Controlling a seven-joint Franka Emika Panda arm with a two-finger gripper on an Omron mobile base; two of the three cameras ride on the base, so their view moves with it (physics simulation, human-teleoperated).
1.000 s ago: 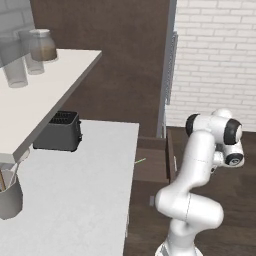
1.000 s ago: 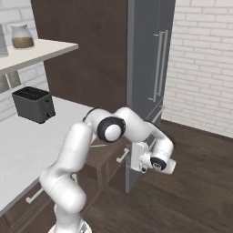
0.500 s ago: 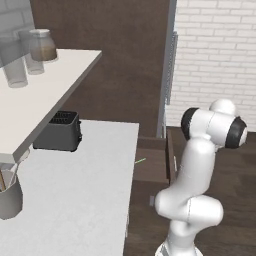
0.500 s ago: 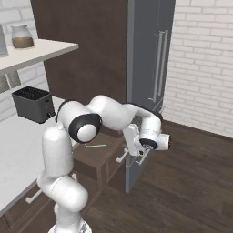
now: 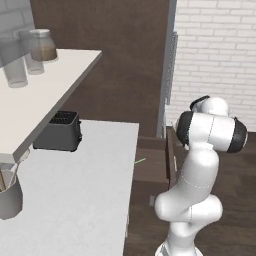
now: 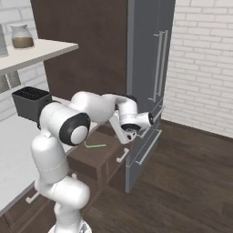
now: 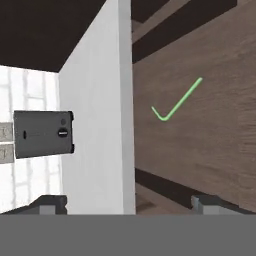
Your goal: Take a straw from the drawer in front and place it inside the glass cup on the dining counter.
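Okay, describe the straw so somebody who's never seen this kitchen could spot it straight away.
Find the white worktop with the black toaster; at its end, a dark brown drawer stands pulled out. The straw lies on the drawer's bare wooden floor, a thin bright green stick with a short bent end, the one green thing among brown wood.

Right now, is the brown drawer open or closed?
Open. The drawer is pulled out from the cabinets, and the green straw lies flat on its bare wooden bottom, also seen in the hand view.
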